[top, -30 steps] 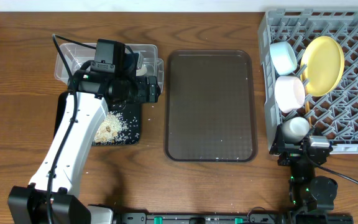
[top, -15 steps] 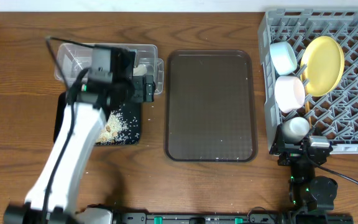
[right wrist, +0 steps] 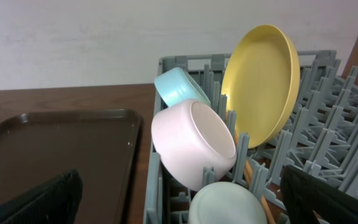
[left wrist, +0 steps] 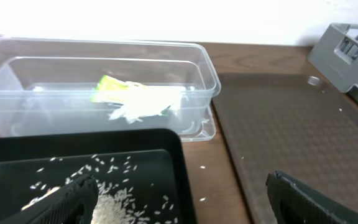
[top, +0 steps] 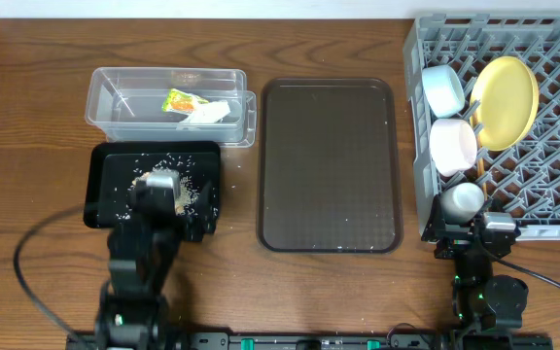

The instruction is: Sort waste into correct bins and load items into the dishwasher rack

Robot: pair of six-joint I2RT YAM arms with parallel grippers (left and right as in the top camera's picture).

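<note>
The clear tub (top: 115,107) at the back left holds the green-and-yellow wrapper (top: 182,99) and the white scrap (top: 209,114); both also show in the left wrist view, wrapper (left wrist: 107,87) and scrap (left wrist: 146,101). Rice (top: 191,197) lies scattered in the black tray (top: 105,160), which also shows in the left wrist view (left wrist: 73,155). My left gripper (top: 168,209) (left wrist: 182,202) is open and empty over the tray's near edge. The grey rack (top: 552,146) holds the yellow plate (top: 506,102), blue bowl (top: 443,87), white bowl (top: 453,146) and cup (top: 462,199). Chopsticks (right wrist: 252,171) show in the rack. My right gripper (top: 470,233) (right wrist: 185,208) is open at the rack's near corner.
The dark brown serving tray (top: 329,165) lies between the bins and the rack. A few rice grains (left wrist: 202,166) lie on the wood beside the black tray. My left arm base sits at the table's front left.
My left arm has drawn back from over the clear tub to the black tray's near edge. The wrapper and scrap in the tub are now uncovered. The right arm has not moved.
</note>
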